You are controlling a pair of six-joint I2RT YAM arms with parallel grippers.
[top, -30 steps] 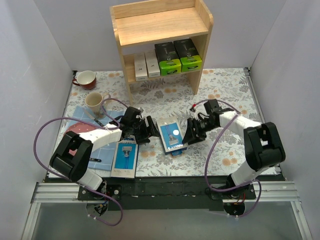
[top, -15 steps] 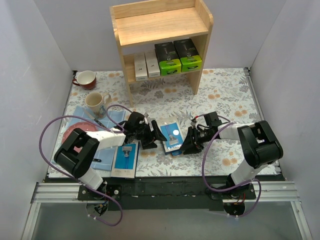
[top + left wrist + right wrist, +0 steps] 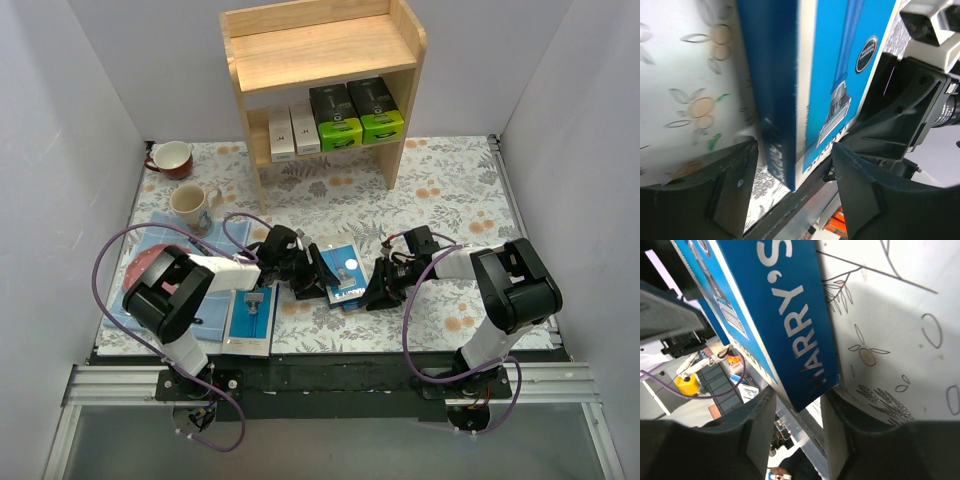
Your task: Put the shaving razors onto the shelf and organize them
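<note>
The step in hand was judged to be the pickup of the fifth razor pack. This blue pack (image 3: 345,273) lay flat on the surface (image 3: 450,190), near centre. The left gripper (image 3: 316,272) was at its left edge and the right gripper (image 3: 377,287) at its right edge. In the left wrist view the fingers (image 3: 715,192) stood apart, straddling one end of the pack. In the right wrist view the fingers (image 3: 752,435) likewise stood apart, with a pack corner between them. No firm clamp was evident on either side. The next move was judged to call for one gripper to close across the pack's thin edge and the other to back clear. A lift and carry to the far shelf (image 3: 320,50) would follow; its top tier carried nothing. Count: six packs. Four stood on the lower tier, namely two white boxes (image 3: 293,131) and two black boxes (image 3: 356,113) with green ends. Two blue packs lay on the surface, the second pack (image 3: 250,316) at near left. Two cups (image 3: 172,157) stood at far left.
</note>
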